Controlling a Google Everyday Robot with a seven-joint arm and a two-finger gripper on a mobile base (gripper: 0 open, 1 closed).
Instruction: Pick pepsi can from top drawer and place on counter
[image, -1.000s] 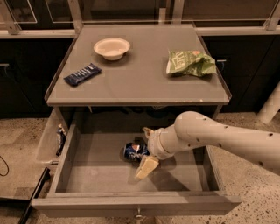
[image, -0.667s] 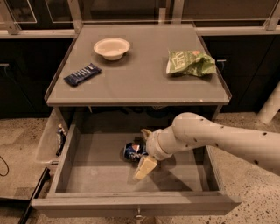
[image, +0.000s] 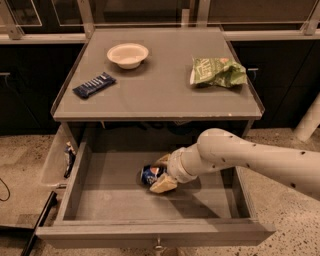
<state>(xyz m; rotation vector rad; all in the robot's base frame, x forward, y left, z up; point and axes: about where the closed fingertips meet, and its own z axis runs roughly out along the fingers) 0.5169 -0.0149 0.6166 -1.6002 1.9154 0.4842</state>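
Pepsi can (image: 149, 175) is down in the top drawer (image: 110, 202), roughly the middle of the floor, a bit toward the back. It's lying on its side, not standing. What you can see of it is dark blue with some white-ish marking on the side, and a paler silvery end facing left. The right part of it is hidden behind the robot's wrist, so I can't really make out the logo properly.

The end effector (image: 159, 173) is right on it: one pale finger sits on the far side of the can, the other on the near side, still closing and not clamped onto the can yet. The can seems to be resting on the drawer floor or barely off it, I can't tell which. The arm (image: 250, 157) comes in from the right, low over the drawer's right wall.

The drawer is pulled all the way out, plain grey inside, with a little metal pull (image: 159, 246) at the front edge.

Up on the desk (image: 150, 97) there's a white bowl (image: 128, 54) back left, a dark-blue snack bar wrapper (image: 94, 85) just in front of it toward the left edge, and a crumpled green chip bag (image: 217, 71) on the right side. All three are well apart from each other.
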